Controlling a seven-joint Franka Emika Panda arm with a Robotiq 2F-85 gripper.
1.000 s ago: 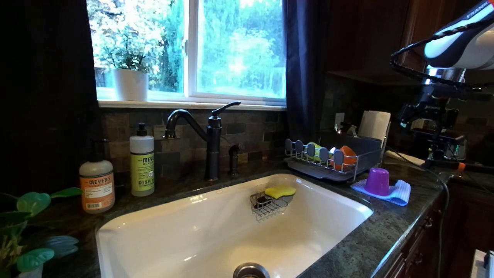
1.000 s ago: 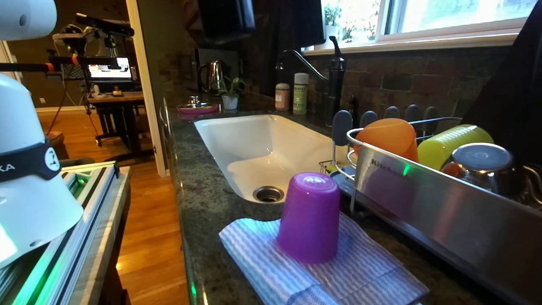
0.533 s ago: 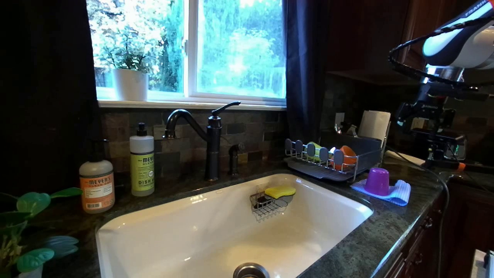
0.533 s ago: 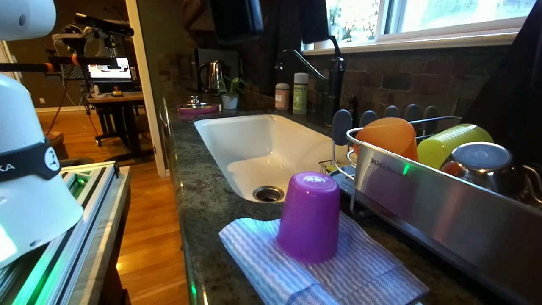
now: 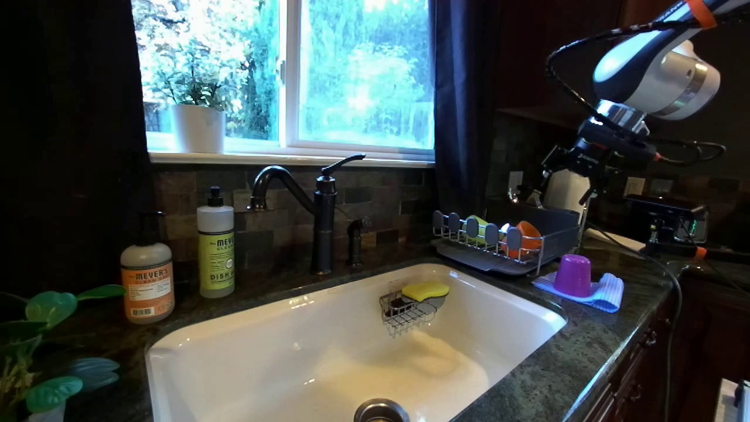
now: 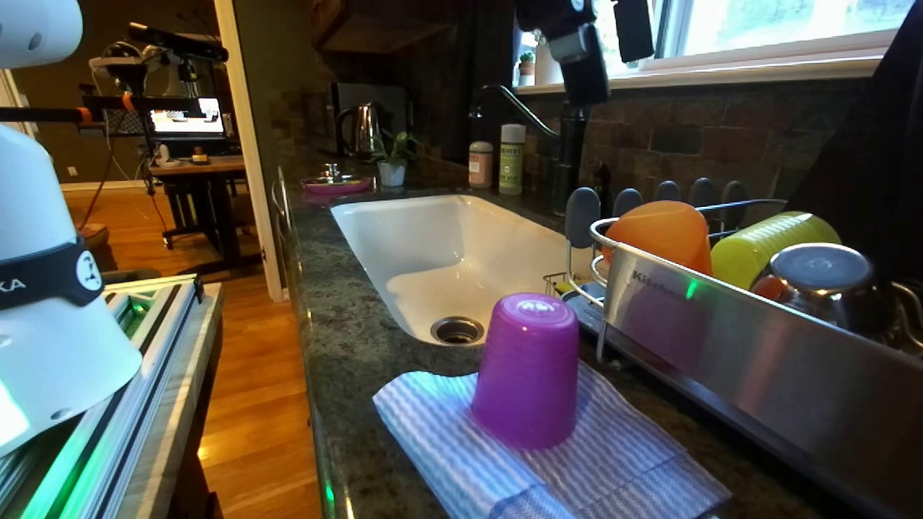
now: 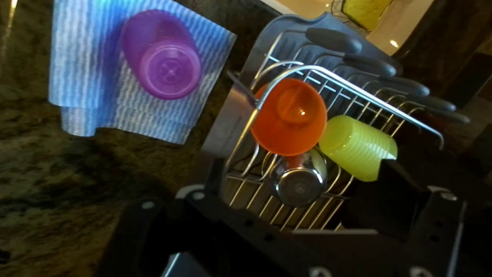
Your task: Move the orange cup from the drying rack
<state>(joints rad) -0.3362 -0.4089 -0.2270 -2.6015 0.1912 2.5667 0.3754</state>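
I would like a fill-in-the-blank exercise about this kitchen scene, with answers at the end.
The orange cup is one of ____ cups that the wrist view shows inside the drying rack.
The upside-down cup on the striped cloth is coloured ____.
The gripper, its jaws apart, is ____.
The sponge inside the white sink has the colour ____.
Missing words: three; purple; open; yellow.

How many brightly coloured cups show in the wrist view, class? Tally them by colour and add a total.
Orange cup: 1
Purple cup: 1
Yellow-green cup: 1
Total: 3
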